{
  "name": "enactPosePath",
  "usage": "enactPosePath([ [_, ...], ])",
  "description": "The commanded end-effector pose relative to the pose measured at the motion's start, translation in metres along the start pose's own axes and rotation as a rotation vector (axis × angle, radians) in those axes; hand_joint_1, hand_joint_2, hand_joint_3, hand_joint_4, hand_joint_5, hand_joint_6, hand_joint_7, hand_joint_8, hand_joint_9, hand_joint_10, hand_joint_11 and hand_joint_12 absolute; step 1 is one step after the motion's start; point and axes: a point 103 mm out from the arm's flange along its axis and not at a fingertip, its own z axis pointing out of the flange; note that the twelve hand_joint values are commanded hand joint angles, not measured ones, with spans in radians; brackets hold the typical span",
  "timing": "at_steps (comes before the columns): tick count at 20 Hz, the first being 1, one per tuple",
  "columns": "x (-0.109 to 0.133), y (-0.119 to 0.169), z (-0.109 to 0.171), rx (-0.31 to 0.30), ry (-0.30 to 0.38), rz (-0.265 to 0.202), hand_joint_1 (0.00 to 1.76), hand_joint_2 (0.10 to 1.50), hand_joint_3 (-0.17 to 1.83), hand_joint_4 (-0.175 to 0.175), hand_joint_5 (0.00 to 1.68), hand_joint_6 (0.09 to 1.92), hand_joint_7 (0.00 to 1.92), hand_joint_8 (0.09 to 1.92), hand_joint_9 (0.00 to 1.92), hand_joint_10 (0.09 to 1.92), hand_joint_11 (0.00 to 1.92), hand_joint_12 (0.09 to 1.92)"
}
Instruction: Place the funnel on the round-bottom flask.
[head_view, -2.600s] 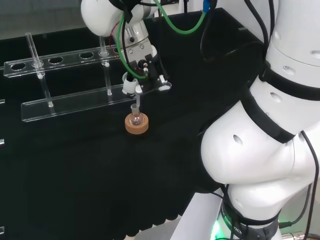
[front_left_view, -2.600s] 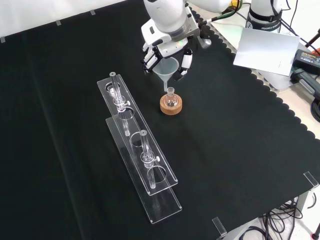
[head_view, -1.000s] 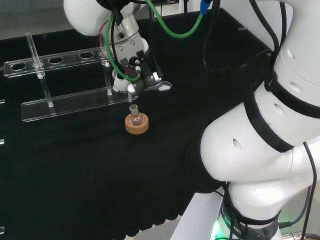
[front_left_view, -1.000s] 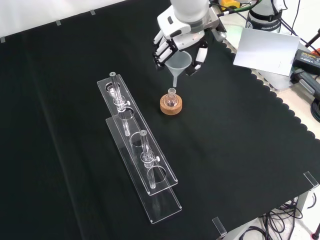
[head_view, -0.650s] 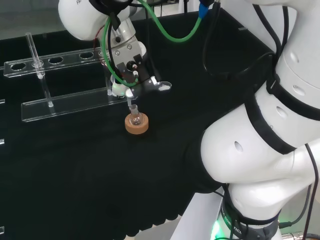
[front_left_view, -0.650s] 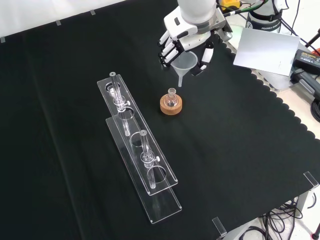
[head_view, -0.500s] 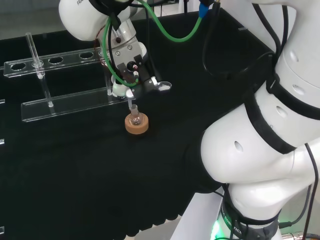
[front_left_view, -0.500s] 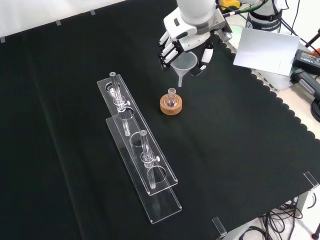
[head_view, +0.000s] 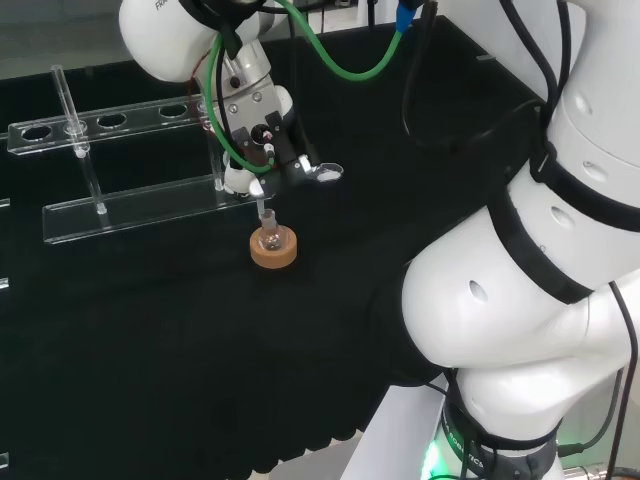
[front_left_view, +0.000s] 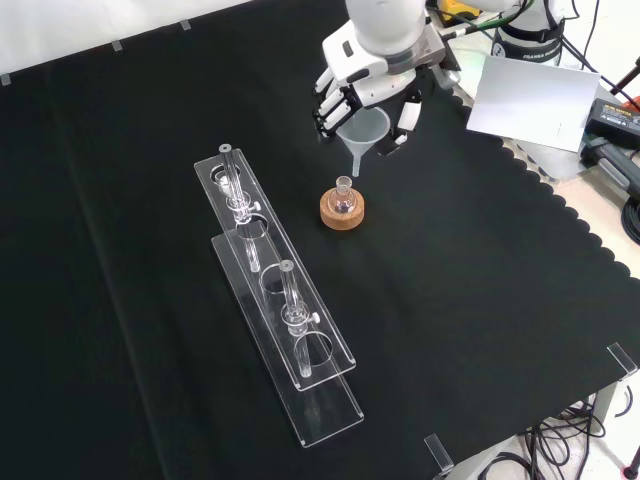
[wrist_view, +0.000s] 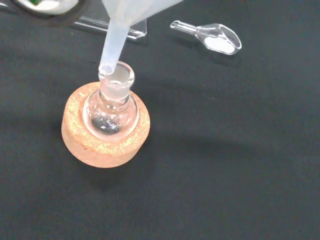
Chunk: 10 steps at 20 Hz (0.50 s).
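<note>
1. The hand (front_left_view: 368, 72) hangs above the black cloth (front_left_view: 480, 300), at the top of the front view. Its fingers (front_left_view: 330, 105) and thumb are curled around the wide cone of the funnel (front_left_view: 363, 132), so it is pinching the funnel.
2. The funnel is translucent and nearly upright, with its stem pointing down. In the wrist view the stem tip (wrist_view: 106, 67) is just beside the rim of the flask's mouth; I cannot tell if it touches the rim. It is not yet inside the neck.
3. The round-bottom flask (front_left_view: 343, 200) is small and of clear glass. It stands upright in a cork ring (front_left_view: 342, 211) near the middle of the cloth, just below the funnel in the front view.
4. A clear two-tier rack stands to the left of the flask in the front view, with upright clear posts joining its plates.
5. A small clear scoop (wrist_view: 210, 37) lies on the cloth, apart from the cork ring, in the wrist view.
</note>
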Motion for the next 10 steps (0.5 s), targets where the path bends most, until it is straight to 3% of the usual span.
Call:
enactPosePath([
  [1,-0.004,0.0176,0.0126,0.018,0.019,-0.025,0.85,0.85,0.65,0.0,0.76,0.78,0.71,0.69,0.99,0.44,0.7,1.26],
  [2,-0.0013,0.0182,0.0129,0.008,-0.019,-0.04,0.85,0.85,0.65,-0.001,0.76,0.78,0.71,0.69,0.99,0.44,0.7,1.26],
  [10,-0.0074,0.0243,0.0193,0.018,0.009,-0.03,0.85,0.85,0.65,-0.001,0.76,0.78,0.71,0.69,0.99,0.44,0.7,1.26],
])
